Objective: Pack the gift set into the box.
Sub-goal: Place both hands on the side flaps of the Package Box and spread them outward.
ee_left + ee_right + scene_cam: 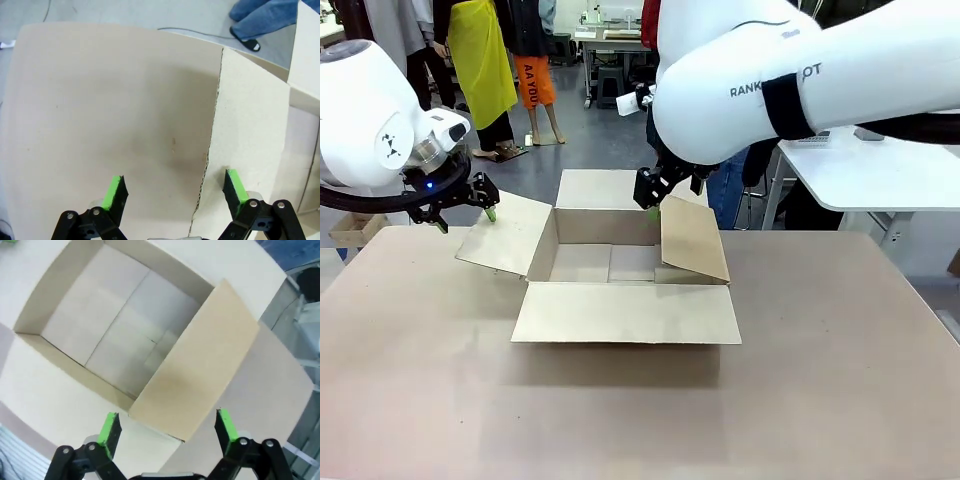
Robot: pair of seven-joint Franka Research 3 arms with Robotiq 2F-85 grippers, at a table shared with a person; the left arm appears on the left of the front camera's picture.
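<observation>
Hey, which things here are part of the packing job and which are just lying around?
Job:
box, flaps open, nothing inside
left gripper, open, over the left flap's edge
right gripper, open, above the raised right flap

Just around:
person's jeans
white table behind

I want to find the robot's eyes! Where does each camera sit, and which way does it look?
Front view: sits on the robot's side, looks across the table at the open box; left claw and right claw show.
Left wrist view: on the left wrist, looks down at table and the box's left flap; its open claw shows.
Right wrist view: on the right wrist, looks down into the empty box; its open claw shows.
Shared: every view sees the box.
</observation>
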